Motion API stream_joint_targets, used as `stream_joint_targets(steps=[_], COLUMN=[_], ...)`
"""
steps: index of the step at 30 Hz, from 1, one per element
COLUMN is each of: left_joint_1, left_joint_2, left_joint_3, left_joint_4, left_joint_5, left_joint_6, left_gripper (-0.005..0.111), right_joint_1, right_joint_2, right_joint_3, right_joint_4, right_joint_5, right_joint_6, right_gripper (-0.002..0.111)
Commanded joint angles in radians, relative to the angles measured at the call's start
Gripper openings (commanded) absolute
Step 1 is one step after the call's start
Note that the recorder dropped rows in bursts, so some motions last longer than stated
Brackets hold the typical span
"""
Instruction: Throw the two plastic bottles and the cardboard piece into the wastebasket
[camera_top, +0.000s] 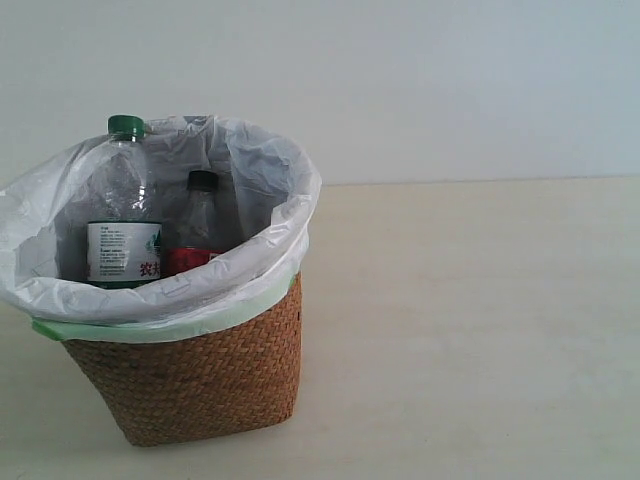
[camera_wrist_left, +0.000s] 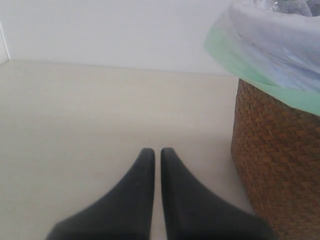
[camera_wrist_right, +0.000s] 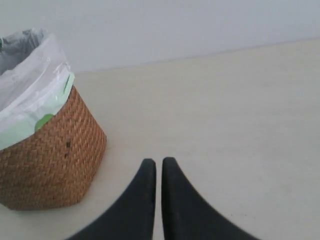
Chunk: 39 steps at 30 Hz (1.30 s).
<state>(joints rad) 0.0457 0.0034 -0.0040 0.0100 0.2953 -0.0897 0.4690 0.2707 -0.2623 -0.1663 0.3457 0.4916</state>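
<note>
Pale bench (camera_top: 480, 330) meets a white wall at its back edge, and the wastebasket (camera_top: 200, 380) stands toward its left end with the green-capped bottle (camera_top: 125, 210) and the black-capped bottle (camera_top: 200, 225) both upright inside. I cannot see the cardboard piece anywhere. My left gripper (camera_wrist_left: 157, 152) and right gripper (camera_wrist_right: 159, 162) hover well above the bench, jaws pressed together on nothing; I judge the left one nearer the wastebasket.

We note the wastebasket (camera_top: 200, 380) standing on the table (camera_top: 480, 330) at the left of the exterior view, with the wall (camera_top: 400, 80) behind it. Inside it the taller bottle (camera_top: 122, 220) stands upright on the left and the shorter bottle (camera_top: 200, 225) upright just beside it on the right. Both sit within the bag (camera_top: 270, 170), which lines the basket and folds out over its rim.
</note>
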Motion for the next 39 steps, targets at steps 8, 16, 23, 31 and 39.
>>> stream_joint_targets(steps=[8,16,23,31,39], left_joint_1=[-0.008,-0.008,-0.008,-0.008,-0.008], left_joint_2=[-0.003,-0.003,-0.003,-0.003,-0.003], left_joint_3=[0.004,0.004,0.004,0.004,0.004], left_joint_4=[0.006,0.006,0.006,0.006,0.006], left_joint_5=[0.000,0.000,0.000,0.000,0.000], left_joint_6=[-0.007,-0.007,-0.007,-0.007,-0.007], left_gripper=[0.004,0.004,0.004,0.004,0.004], right_joint_1=[-0.139,-0.263,-0.280,-0.280,-0.280], right_joint_2=[-0.271,-0.271,-0.271,-0.271,-0.271], right_joint_3=[0.262,0.262,0.262,0.262,0.262], right_joint_4=[-0.001,-0.010,-0.016,-0.016,-0.004], right_joint_5=[-0.304,-0.042,0.004,0.017,0.019], right_joint_6=[0.008,-0.120,-0.277,-0.258,-0.248], right_gripper=[0.000,0.000,0.000,0.000,0.000])
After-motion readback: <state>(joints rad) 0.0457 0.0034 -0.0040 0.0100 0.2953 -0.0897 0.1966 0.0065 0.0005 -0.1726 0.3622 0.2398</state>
